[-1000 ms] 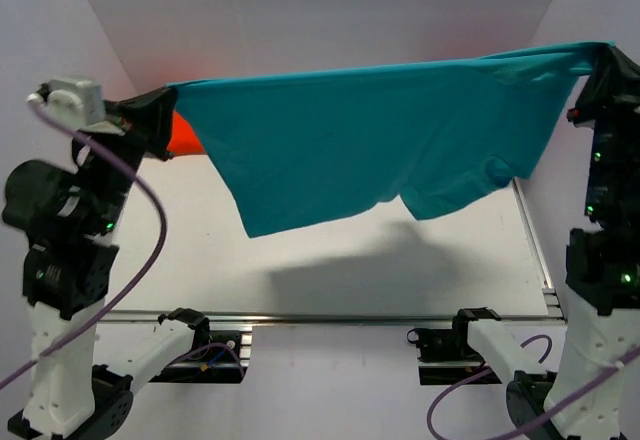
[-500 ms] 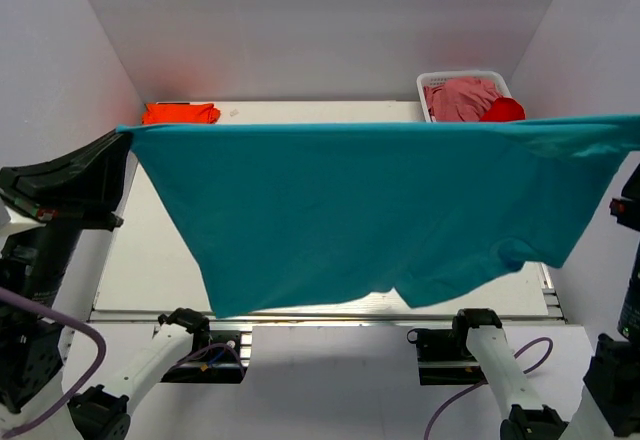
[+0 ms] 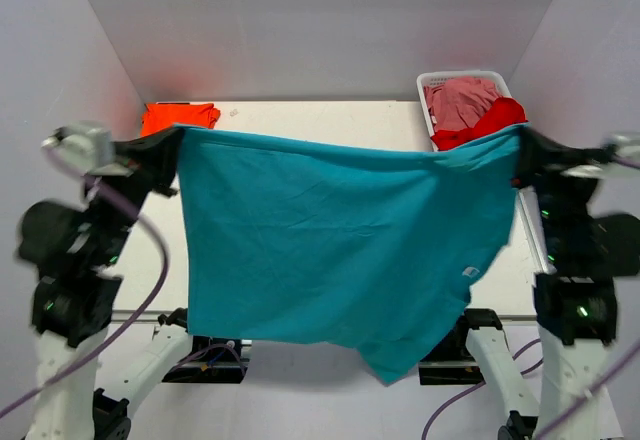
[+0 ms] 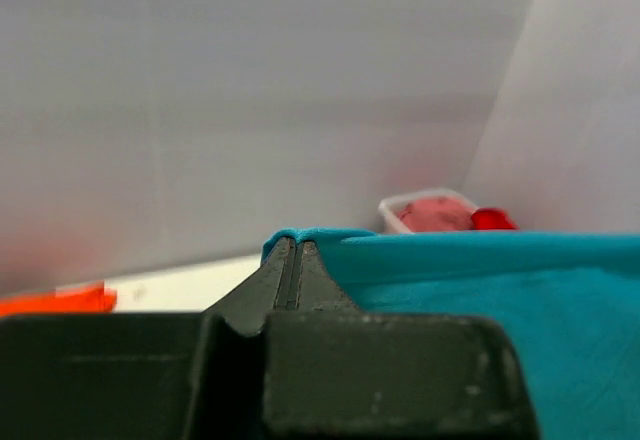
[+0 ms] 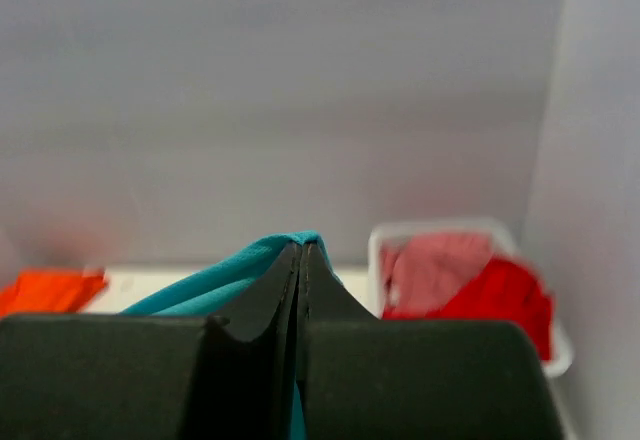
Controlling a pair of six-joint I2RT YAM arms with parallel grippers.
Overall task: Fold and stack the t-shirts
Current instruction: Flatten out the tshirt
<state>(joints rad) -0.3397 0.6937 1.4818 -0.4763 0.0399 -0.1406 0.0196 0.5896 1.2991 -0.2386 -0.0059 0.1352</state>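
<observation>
Overhead, the teal t-shirt [image 3: 330, 240] hangs spread wide in the air above the table [image 3: 300, 115], stretched between the two claws and held by its upper edge. The left gripper [image 3: 174, 140] sits at about 9 o'clock in the top view and the right gripper [image 3: 524, 146] at about 3 o'clock, each clamped tight on a top corner of the cloth. The top edge sags a little between them, and the body of the shirt drops toward 6 o'clock, covering most of the tabletop from this camera. Its lowest corner hangs near 5 o'clock, and a small white mark [image 3: 468, 272] shows near its right side. From the left wrist, the fingertips of the left gripper [image 4: 290, 252] are pressed together with a fold of the teal t-shirt [image 4: 500, 290] pinched at the tip. From the right wrist, the right gripper [image 5: 302, 252] is likewise closed on the teal t-shirt [image 5: 215, 282], which trails off toward 8 o'clock. At about 11 o'clock on the table lies the orange t-shirt [image 3: 180, 116], folded into a small flat rectangle, well apart from the held shirt. At about 1 o'clock stands a white basket [image 3: 465, 76] holding a pink t-shirt [image 3: 462, 98]. A red t-shirt [image 3: 482, 126] lies in the basket's near end.
</observation>
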